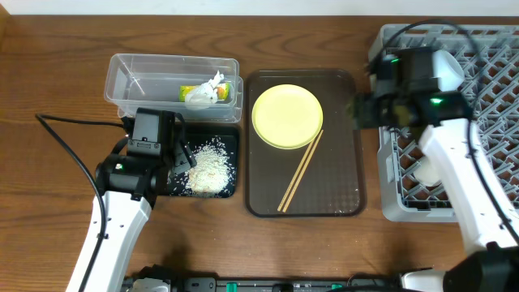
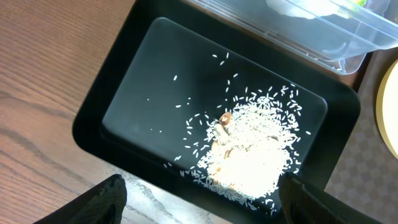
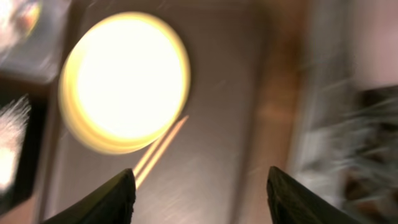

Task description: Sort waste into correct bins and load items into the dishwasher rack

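The heap of white rice (image 1: 209,170) lies in the shallow black tray (image 1: 230,138); it also shows in the left wrist view (image 2: 252,155). My left gripper (image 2: 199,202) is open and empty over the tray's near edge (image 2: 124,93). The clear tub (image 1: 130,77) holds the white tissue (image 1: 203,92) and the green-and-yellow wrapper (image 1: 229,89). The yellow plate (image 1: 287,116) and wooden chopsticks (image 1: 300,171) lie on the brown serving tray (image 1: 340,178). My right gripper (image 3: 202,196) is open and empty above that tray, between the plate (image 3: 124,81) and the grey rack (image 1: 495,57).
A pale bowl (image 1: 428,169) sits in the rack under my right arm. The right wrist view is motion-blurred. Bare wooden table lies left of the bins and in front of the trays. A black cable runs along the left arm.
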You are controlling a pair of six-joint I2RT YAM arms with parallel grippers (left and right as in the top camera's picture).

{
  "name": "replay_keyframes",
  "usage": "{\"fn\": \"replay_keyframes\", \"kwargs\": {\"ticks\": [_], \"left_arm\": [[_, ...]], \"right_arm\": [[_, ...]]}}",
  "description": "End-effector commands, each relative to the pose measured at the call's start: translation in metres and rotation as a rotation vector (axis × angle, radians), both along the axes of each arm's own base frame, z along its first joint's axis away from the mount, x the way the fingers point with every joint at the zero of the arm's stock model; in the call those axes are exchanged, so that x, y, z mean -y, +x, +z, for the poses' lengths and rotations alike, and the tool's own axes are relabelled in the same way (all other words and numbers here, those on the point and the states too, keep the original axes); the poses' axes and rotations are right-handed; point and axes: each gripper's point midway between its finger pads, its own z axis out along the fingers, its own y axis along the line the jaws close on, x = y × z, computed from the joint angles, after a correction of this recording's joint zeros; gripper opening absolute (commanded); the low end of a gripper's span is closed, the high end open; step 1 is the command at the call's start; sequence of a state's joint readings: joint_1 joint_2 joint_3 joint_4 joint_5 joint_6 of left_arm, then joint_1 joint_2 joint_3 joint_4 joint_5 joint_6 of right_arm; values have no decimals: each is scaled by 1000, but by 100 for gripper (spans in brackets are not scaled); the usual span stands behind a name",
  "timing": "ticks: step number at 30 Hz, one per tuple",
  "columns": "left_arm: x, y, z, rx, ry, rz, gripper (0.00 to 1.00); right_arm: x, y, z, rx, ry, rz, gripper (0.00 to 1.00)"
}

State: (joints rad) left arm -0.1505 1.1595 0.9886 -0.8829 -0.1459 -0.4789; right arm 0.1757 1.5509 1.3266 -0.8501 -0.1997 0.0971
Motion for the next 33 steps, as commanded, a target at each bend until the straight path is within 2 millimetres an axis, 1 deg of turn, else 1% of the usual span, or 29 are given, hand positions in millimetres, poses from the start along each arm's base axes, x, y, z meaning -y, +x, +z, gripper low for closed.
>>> {"fn": "replay_keyframes", "kwargs": {"ticks": [1, 5, 6, 7, 11, 15, 18, 21, 28, 33], "left_arm": [[-5, -3, -4, -15, 15, 25, 81], [-5, -3, -4, -16, 15, 25, 80], [-5, -3, -4, -15, 15, 25, 81], [-5, -3, -4, -15, 15, 25, 81], [-5, -3, -4, -15, 15, 25, 81], [-5, -3, -4, -15, 15, 25, 81], [-5, -3, -4, -16, 16, 25, 81], [-5, -3, -4, -15, 15, 25, 81], [-5, -3, -4, -15, 15, 25, 81], [-5, -3, -4, -15, 15, 25, 81]], "right_arm": [[-38, -20, -19, -121, 66, 42, 63], [-56, -38, -50, -241, -17, 13, 62], [-60, -43, -58, -272, -33, 4, 60], [-64, -47, -66, -300, -48, -16, 57], [-75, -64, -98, -423, -102, -130, 57], [-86, -74, -122, -491, -135, -163, 57], [-86, -77, -138, -517, -174, -194, 57], [-84, -79, -147, -531, -202, -220, 57], [-81, -80, -155, -530, -211, -239, 56], [-76, -89, -170, -545, -213, -262, 56]]}}
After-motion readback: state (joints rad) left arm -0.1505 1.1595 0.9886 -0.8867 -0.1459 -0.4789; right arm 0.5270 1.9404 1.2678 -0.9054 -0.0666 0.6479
